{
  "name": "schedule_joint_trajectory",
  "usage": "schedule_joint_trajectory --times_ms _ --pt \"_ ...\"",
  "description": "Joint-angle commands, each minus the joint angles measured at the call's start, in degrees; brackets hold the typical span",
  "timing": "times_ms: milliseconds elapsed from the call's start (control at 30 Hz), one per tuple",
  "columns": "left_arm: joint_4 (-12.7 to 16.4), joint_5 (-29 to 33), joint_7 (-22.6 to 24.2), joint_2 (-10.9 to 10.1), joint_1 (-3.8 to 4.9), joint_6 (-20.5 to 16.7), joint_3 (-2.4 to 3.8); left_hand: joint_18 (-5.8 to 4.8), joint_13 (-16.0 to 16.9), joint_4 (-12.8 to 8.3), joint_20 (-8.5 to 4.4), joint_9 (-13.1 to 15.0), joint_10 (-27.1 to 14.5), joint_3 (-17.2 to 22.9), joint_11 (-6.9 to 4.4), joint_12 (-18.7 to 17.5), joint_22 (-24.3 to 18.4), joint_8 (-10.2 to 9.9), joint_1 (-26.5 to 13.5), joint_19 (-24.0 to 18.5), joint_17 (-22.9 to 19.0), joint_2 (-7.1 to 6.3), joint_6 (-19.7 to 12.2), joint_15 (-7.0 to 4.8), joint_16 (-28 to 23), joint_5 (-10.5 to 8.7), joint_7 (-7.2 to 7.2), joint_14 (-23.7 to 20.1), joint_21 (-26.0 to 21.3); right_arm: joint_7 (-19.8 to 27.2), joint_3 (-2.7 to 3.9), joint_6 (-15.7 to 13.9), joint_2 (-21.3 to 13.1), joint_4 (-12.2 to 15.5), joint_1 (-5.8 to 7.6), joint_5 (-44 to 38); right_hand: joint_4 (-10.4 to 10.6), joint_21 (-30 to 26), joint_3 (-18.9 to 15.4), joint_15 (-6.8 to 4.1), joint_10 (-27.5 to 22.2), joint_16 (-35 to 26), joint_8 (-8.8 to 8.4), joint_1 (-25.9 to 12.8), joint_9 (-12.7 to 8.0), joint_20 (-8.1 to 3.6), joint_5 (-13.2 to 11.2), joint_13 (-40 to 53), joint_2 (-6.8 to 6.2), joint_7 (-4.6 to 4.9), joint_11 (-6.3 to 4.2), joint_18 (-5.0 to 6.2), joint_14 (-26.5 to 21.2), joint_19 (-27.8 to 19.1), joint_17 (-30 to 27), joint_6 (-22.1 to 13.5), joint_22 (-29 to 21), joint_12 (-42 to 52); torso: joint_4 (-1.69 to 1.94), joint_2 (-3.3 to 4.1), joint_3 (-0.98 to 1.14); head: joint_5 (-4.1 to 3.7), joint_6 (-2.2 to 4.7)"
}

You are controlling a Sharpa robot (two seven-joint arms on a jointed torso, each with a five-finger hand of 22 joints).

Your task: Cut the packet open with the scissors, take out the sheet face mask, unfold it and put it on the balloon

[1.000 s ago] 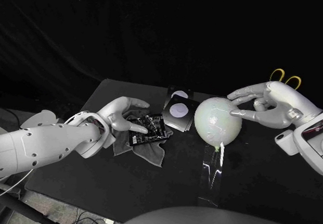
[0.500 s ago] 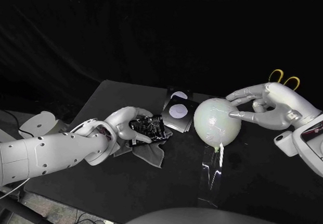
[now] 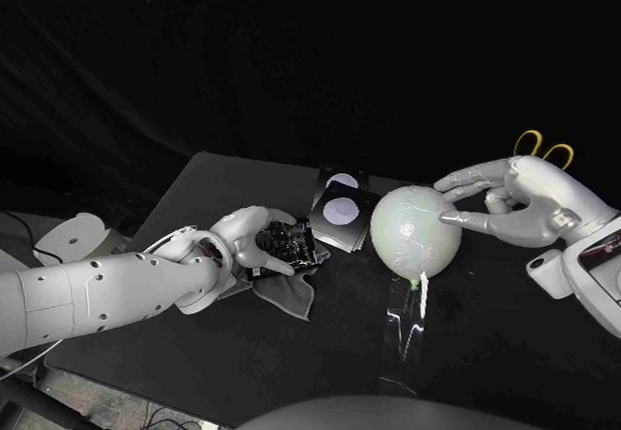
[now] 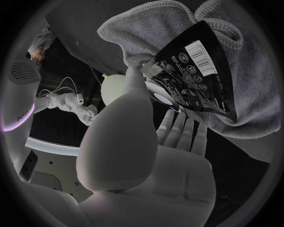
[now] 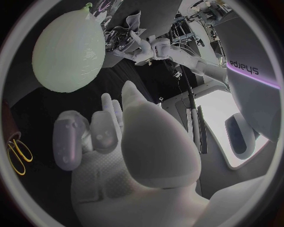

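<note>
Here the left robot hand [image 3: 243, 242] reaches in over the left part of the black table [image 3: 216, 188] and is open around the black packet [image 3: 290, 245]. The wrist view shows its thumb and fingers open near the packet, not closed on it. The packet sits tilted over a crumpled grey cloth [image 3: 286, 293], near the middle of the table. Just to its right, and a little farther back, lies a pile of dark cards, two of them showing one white circle each. Right of that stands the pale balloon [image 3: 416, 230], leaning with its knot pointing down at the near side. The right robot hand [image 3: 524, 203] is beside it with its fingers apart, gripping nothing; the thumb and fingertips are clear of the balloon's right flank. The scissors [image 3: 546, 148], with yellow handle loops, lie at the far right, just behind that hand.
</note>
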Motion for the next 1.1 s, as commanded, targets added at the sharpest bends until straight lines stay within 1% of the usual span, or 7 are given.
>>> schedule_joint_trajectory --times_ms 33,100,433,633,700,833,1100 --pt "-0.3 -2.9 -3.3 0.4 -0.29 3.0 0.04 1.37 -0.1 0.0 -0.62 -0.2 -0.8 -0.2 -0.05 -0.3 0.1 -0.5 -0.2 0.1 -0.1 -0.20 -0.7 -0.01 -0.2 0.06 3.38 -0.5 -0.1 -0.1 0.02 0.5 -0.1 0.2 -0.02 0.3 -0.4 0.1 0.0 0.07 0.4 0.1 0.04 -0.3 0.1 0.22 -0.3 0.1 0.38 -0.03 -0.17 -0.05 -0.1 0.2 0.0 0.4 11.2 0.3 0.01 -0.02 0.00 -0.13 -0.20" --pt "-0.4 -3.2 -3.6 0.5 -0.44 3.5 0.05 1.57 -0.1 0.0 -0.73 -0.3 -1.4 -0.3 -0.07 -0.3 0.1 -0.6 -0.1 0.0 -0.2 -0.22 -1.1 -0.03 -0.2 0.05 3.38 -0.8 -0.1 -0.1 0.02 0.5 -0.2 0.3 -0.02 0.4 -0.4 0.1 0.0 0.07 0.4 0.1 0.04 -0.3 0.1 0.22 -0.3 0.1 0.38 -0.03 -0.17 -0.05 -0.1 0.2 0.0 0.4 11.2 0.3 0.03 -0.03 0.01 -0.17 -0.25" --pt "-0.4 -4.4 -5.0 0.6 -0.70 5.2 0.05 2.05 -0.1 0.0 -0.94 -0.4 -2.0 -0.4 0.03 -0.3 0.0 -0.6 -0.3 -0.4 -0.3 -0.26 -1.4 0.09 -0.2 0.03 3.51 -1.1 -0.1 -0.2 0.02 0.6 -0.4 0.3 -0.02 0.9 -0.4 0.0 0.0 0.06 0.4 0.0 0.05 -0.4 0.1 0.22 -0.3 0.1 0.39 -0.03 -0.17 -0.01 -0.1 0.1 -0.3 0.4 11.1 0.3 0.13 -0.04 0.03 -0.29 -0.61" --pt "-0.9 -5.1 -5.7 0.6 -0.77 5.6 0.05 2.40 -0.1 0.0 -1.07 -0.5 -2.7 -0.4 0.02 -0.3 -0.1 -0.7 -0.4 -1.4 -0.5 -0.28 -1.9 0.10 -0.3 0.03 3.54 -1.8 -0.3 -0.2 0.02 0.7 -0.5 0.4 -0.02 1.2 -0.4 -0.1 0.0 0.05 0.5 0.0 0.06 -0.4 0.1 0.23 -0.3 0.1 0.45 -0.05 -0.18 0.02 -0.2 0.0 -0.3 0.4 11.1 0.3 0.05 -0.04 0.00 -0.15 -0.71" --pt "-1.1 -5.4 -5.8 0.7 -0.79 5.7 0.06 2.48 -0.1 0.0 -1.08 -0.6 -2.9 -0.3 0.06 -0.3 -0.1 -0.8 -0.4 -1.5 -0.5 -0.25 -2.0 0.14 -0.3 0.04 3.57 -1.9 -0.3 -0.3 0.02 0.7 -0.5 0.4 -0.02 1.3 -0.4 -0.1 0.0 0.05 0.5 0.0 0.06 -0.4 0.1 0.23 -0.3 0.1 0.45 -0.05 -0.18 0.02 -0.2 0.0 -0.3 0.4 11.1 0.3 0.04 -0.03 0.00 -0.19 -0.85" --pt "-1.7 -5.9 -6.0 1.1 -0.92 6.0 0.06 2.78 -0.1 0.0 -1.08 -0.5 -3.0 -0.2 0.09 -0.3 -0.1 -0.7 0.6 -1.7 -0.6 -0.19 -2.0 0.18 -0.2 0.09 3.61 -2.0 -0.3 -0.3 0.02 0.8 -0.6 0.4 -0.02 1.5 -0.4 -0.3 0.0 0.04 0.5 0.0 0.06 -0.4 0.1 0.23 -0.3 0.1 0.48 -0.05 -0.19 0.05 -0.2 0.0 -0.4 0.4 11.1 0.4 0.04 0.01 -0.04 -0.18 -0.95" --pt "-2.2 -6.4 -6.1 1.5 -1.29 6.3 0.07 3.13 -0.1 -0.1 -1.01 -0.5 -3.1 3.1 0.04 -0.3 -0.1 -0.7 2.1 -1.7 -0.6 -0.04 -1.9 0.14 -0.2 0.12 3.58 -2.1 -0.3 -0.3 0.02 0.8 -0.7 0.5 -0.02 1.8 -0.3 -0.5 0.0 0.02 0.7 -0.1 0.07 -0.5 0.1 0.24 -0.3 0.1 0.61 -0.08 -0.22 0.10 -0.2 -0.1 -0.6 0.5 11.0 0.4 0.06 -0.09 0.04 -0.15 -1.30"
